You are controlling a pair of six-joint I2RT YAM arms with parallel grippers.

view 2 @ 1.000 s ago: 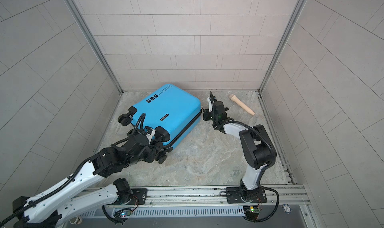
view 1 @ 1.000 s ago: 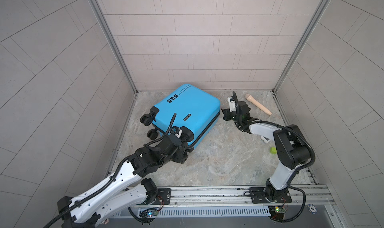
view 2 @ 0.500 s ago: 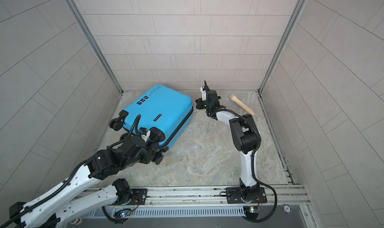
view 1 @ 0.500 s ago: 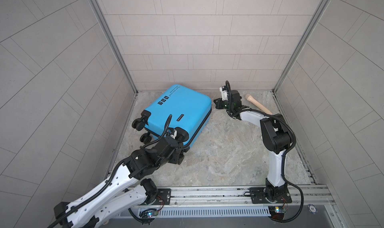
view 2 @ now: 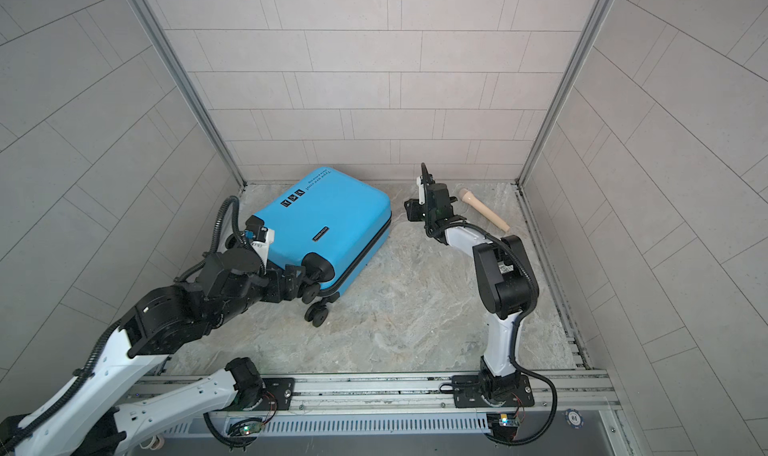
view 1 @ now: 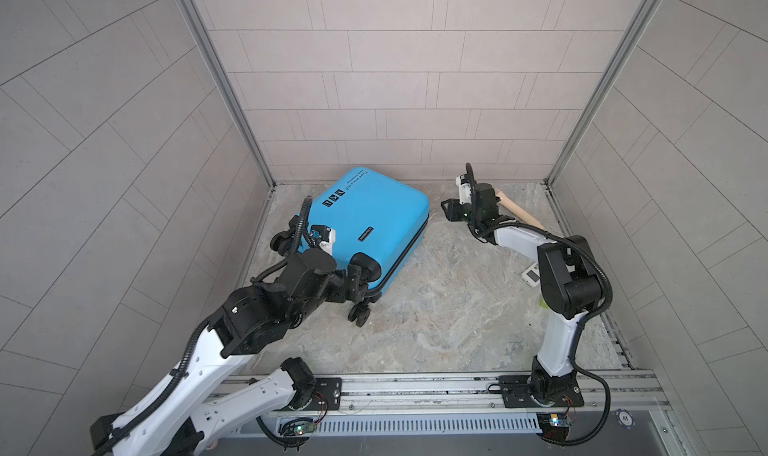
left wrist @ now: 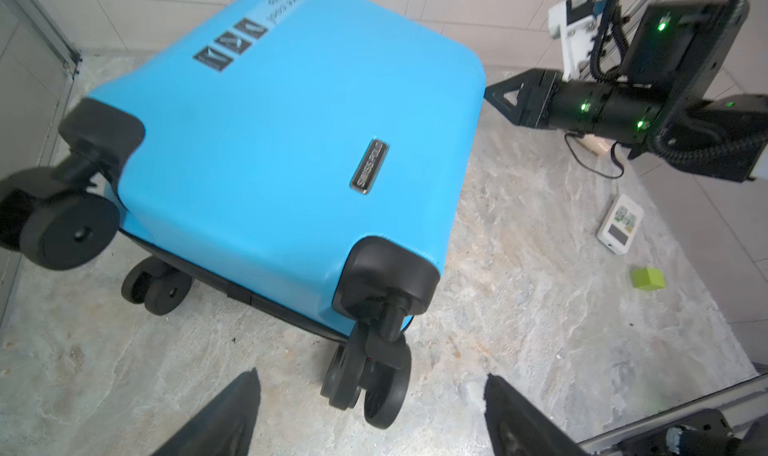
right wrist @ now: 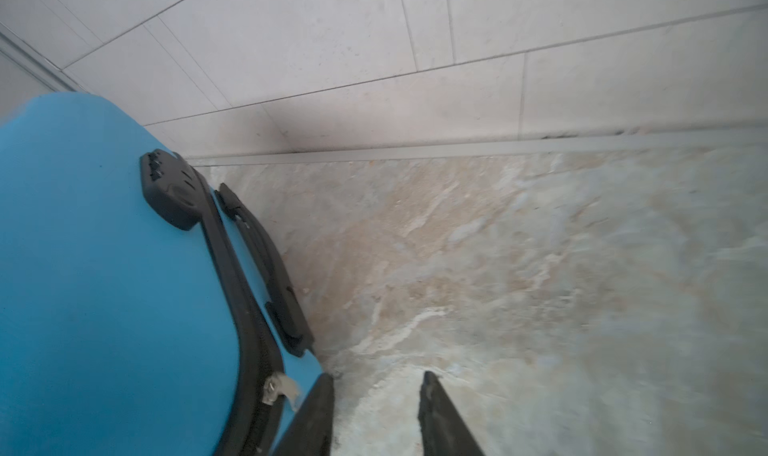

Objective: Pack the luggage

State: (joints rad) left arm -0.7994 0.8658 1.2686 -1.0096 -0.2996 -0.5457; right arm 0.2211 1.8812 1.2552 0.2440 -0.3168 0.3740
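Left gripper [left wrist: 371,377] is spread wide and empty, just by a near wheel [left wrist: 365,385] of the luggage [view 1: 374,217]. The blue case lies closed and flat, far left on the floor. Right gripper [right wrist: 378,375] is narrowly parted, holding nothing, just beside its right corner.

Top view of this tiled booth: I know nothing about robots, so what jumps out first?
A bright blue suitcase lies flat and shut toward the back left of the marbled floor. The left pincer stands open at its near wheels, and the right pincer is open just off its right corner. A pale wooden stick lies near the back right corner.
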